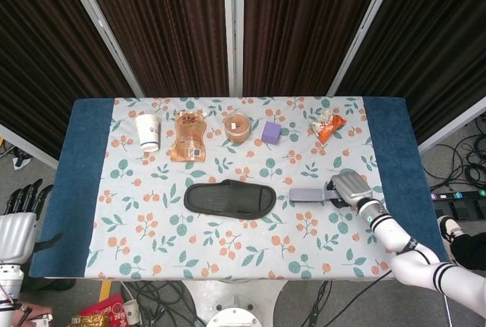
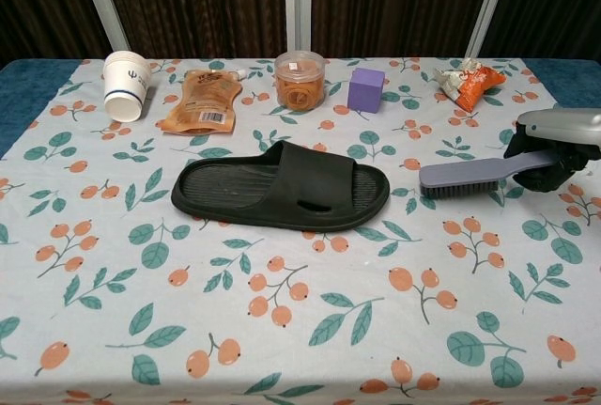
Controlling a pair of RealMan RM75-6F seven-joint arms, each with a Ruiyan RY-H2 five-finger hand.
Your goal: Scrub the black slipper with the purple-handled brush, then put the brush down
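Where the flowered cloth (image 2: 282, 330) covers the middle of the table, one black slipper (image 2: 280, 187) lies flat, sole down, its length running left to right and its strap toward the right end. One brush (image 2: 460, 178) with a purple handle sits just to the slipper's right, apart from it, bristles down and tilted, its handle end raised and running into the right hand (image 2: 552, 148), whose dark fingers (image 2: 537, 178) are curled around the handle at the right edge of the chest view; the same hand appears in the head view (image 1: 351, 189) beside the brush (image 1: 307, 195) and slipper (image 1: 228, 199). One left hand (image 1: 20, 199) shows off the table's left edge in the head view, holding nothing, its fingers pointing up and slightly apart. Along the far side of the cloth stand, from left to right: one stack of white paper cups (image 2: 126, 85), one flat orange pouch (image 2: 200, 101), one clear round tub (image 2: 300, 80) with orange contents, one purple block (image 2: 366, 89), and one crumpled orange-and-white snack packet (image 2: 468, 82). One blue undercloth (image 1: 79, 183) shows at both ends of the table.
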